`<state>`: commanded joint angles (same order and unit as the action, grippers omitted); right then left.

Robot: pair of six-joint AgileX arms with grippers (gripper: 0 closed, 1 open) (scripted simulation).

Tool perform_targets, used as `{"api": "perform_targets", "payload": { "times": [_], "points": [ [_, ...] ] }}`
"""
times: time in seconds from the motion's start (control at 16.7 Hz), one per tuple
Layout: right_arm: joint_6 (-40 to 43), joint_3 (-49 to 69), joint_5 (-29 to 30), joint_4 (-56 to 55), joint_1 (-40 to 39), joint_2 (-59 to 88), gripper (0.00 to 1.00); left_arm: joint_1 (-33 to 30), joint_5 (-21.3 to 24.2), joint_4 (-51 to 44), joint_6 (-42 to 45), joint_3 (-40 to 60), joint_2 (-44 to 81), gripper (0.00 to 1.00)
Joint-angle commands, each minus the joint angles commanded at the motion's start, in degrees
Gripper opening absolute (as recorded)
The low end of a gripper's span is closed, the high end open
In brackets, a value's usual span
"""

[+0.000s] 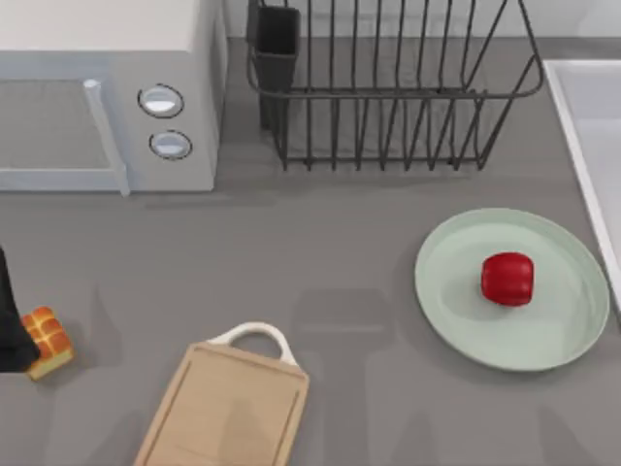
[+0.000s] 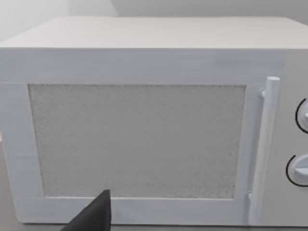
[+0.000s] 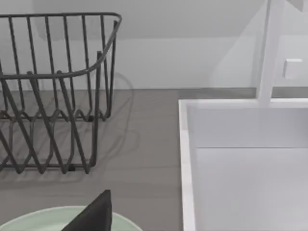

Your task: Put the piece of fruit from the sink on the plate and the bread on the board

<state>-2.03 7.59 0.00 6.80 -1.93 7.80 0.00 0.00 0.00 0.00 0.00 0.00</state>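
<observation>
Fruit point(image 1: 507, 279) already down on the plate point(image 1: 456, 311), about at the plate's middle, near the counter's right edge and just beside the sink point(image 1: 582, 126). Half the task done, by the look of it.

Bread point(image 1: 49, 342) at the counter's far left edge, well apart from the board point(image 1: 228, 413), which lies at the front edge with its white loop handle pointing toward the back. Dark bulk of the left arm point(image 1: 10, 330) touching or overlapping the bread's left side; cannot tell whether the left gripper is closed on it, open beside it, or merely over it. Right gripper: one dark fingertip point(image 3: 94, 214) low in the right wrist view, above the plate rim; cannot tell its opening either.

Bread likely light and soft (glazed top probably slick, so poor purchase there). Best taken by the two pale flat sides, low down, with a gentle squeeze to avoid crushing or tearing the rolls apart.

Microwave point(image 1: 107, 92) and dish rack point(image 1: 388, 87) along the back edge.
</observation>
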Motion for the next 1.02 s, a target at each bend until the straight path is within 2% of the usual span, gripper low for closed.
{"api": "perform_targets", "payload": {
  "times": [0.24,0.66,1.02],
  "points": [
    [1.93,-7.25,-0.01,-6.48,1.84,-7.44,1.00,0.00,0.00,0.00,0.00,0.00,0.00,1.00],
    [2.03,-7.59,-0.01,-6.80,1.93,-7.79,1.00,0.02,-0.03,-0.33,0.30,0.33,0.57,1.00],
    [2.03,-7.59,-0.01,-6.80,1.93,-7.79,1.00,-0.34,-0.13,-8.55,8.07,9.29,14.76,1.00]
  ]
}}
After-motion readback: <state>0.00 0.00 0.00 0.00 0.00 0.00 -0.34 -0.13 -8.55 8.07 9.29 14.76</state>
